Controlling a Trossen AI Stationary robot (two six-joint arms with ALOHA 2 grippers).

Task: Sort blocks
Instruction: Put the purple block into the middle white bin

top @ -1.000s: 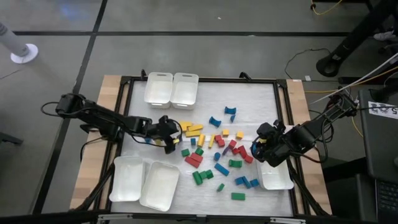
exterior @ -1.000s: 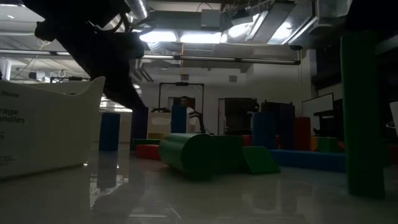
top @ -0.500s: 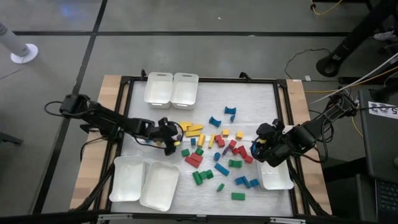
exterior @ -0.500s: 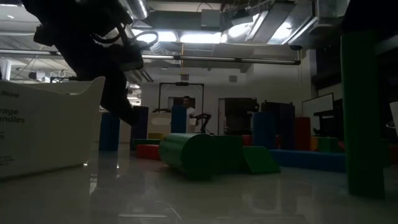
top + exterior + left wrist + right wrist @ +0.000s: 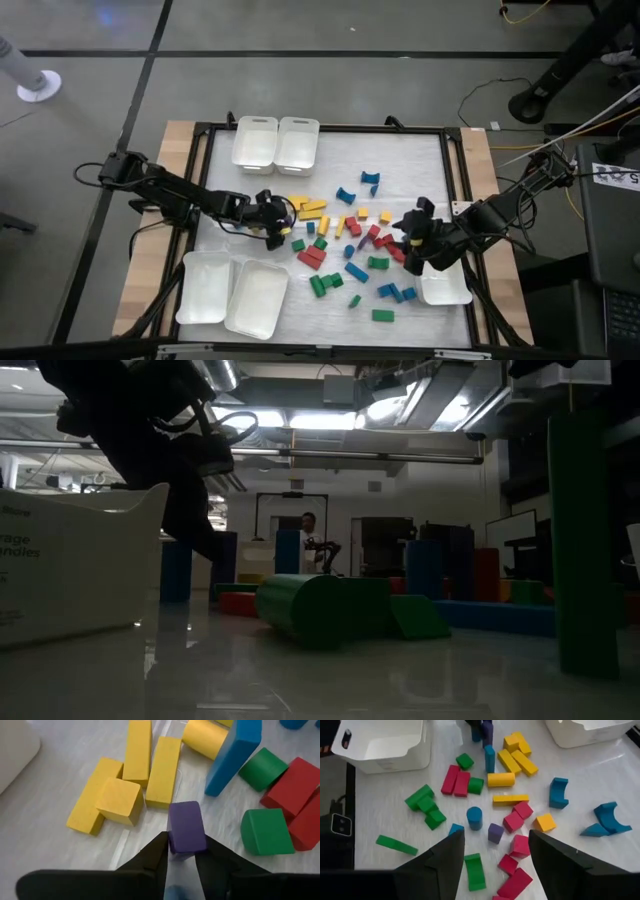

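The left claw is pinching a purple block at the left edge of the block pile, just left of centre in the high view. In its wrist view the two fingers are pressing on either side of the block, which is resting on the surface beside a cluster of yellow blocks and a tilted blue bar. The step in hand looks like the pick: the grip is just being made and the block is not yet lifted. The next move probably calls for a straight lift clear of the yellow neighbours, then a carry to one of the white trays at the lower left of the high view, or the pair at the upper centre; which tray takes purple I cannot tell.

The right claw is hanging spread over the right side of the pile, holding nothing, with red blocks, green blocks and a blue cylinder lying beneath and ahead of it.

Against the earlier high views, the left claw is sitting a little lower, and its fingers are coming together from a wide stance. The right arm is reaching further left over the blocks, away from the tray at the lower right. The blocks themselves are lying as before.
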